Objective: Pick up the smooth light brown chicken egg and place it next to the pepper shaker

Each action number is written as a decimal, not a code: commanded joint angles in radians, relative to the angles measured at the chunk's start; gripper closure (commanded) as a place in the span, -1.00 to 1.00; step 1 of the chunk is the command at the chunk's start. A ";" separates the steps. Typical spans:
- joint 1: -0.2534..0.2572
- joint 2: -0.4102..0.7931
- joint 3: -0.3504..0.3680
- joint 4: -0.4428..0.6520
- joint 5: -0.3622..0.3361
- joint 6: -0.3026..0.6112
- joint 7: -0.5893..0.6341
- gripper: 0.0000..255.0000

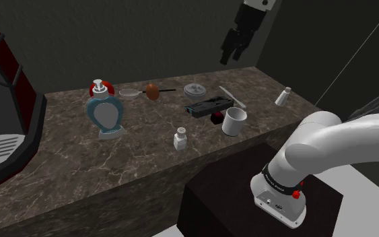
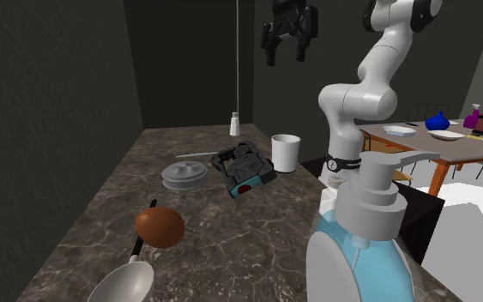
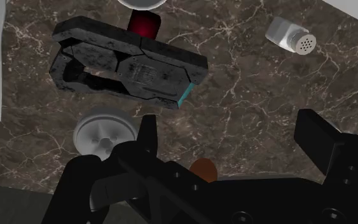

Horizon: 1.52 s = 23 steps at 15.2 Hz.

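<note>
Gripper [image 1: 231, 56] high over back of counter [image 1: 80, 172], fingers spread apart, nothing between them. Brown egg [image 1: 152, 91] on counter near back wall, beside spoon [image 1: 130, 93], grey disc [image 1: 194, 89] at shoulder view's right. White shaker [image 1: 180, 139] near front edge, bare stone all round it. Second shaker [image 1: 283, 96] at far right corner; cannot tell which is pepper. Cup [image 1: 233, 121], black device [image 1: 211, 106], knife [image 1: 231, 96] crowd right half. Blue dispenser [image 1: 106, 114] stands left of the white shaker.
</note>
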<state>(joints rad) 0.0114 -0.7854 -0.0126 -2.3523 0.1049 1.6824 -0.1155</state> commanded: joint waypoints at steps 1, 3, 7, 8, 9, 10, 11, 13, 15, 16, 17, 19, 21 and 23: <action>0.000 0.000 0.000 0.000 0.000 0.000 0.000 -1.00; 0.002 0.053 0.021 -0.007 0.004 0.066 0.019 -1.00; 0.003 0.172 0.063 -0.005 0.007 0.193 0.059 -1.00; 0.003 0.204 0.073 0.000 0.006 0.223 0.070 -1.00; 0.002 0.237 0.082 0.006 0.004 0.252 0.081 -1.00; 0.001 0.271 0.092 0.013 0.002 0.281 0.092 -1.00; 0.000 0.306 0.101 0.022 -0.002 0.309 0.103 -1.00; -0.002 0.376 0.120 0.044 -0.011 0.362 0.128 -1.00; -0.005 0.449 0.137 0.072 -0.024 0.410 0.154 -1.00; -0.007 0.486 0.145 0.087 -0.033 0.433 0.168 -1.00; -0.008 0.524 0.153 0.105 -0.042 0.455 0.182 -1.00; -0.011 0.600 0.167 0.144 -0.065 0.494 0.212 -1.00; -0.013 0.677 0.179 0.188 -0.091 0.528 0.245 -1.00; -0.013 0.755 0.188 0.238 -0.121 0.556 0.279 -1.00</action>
<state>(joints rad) -0.0016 -0.0750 0.1693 -2.1385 0.0000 2.2181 0.1426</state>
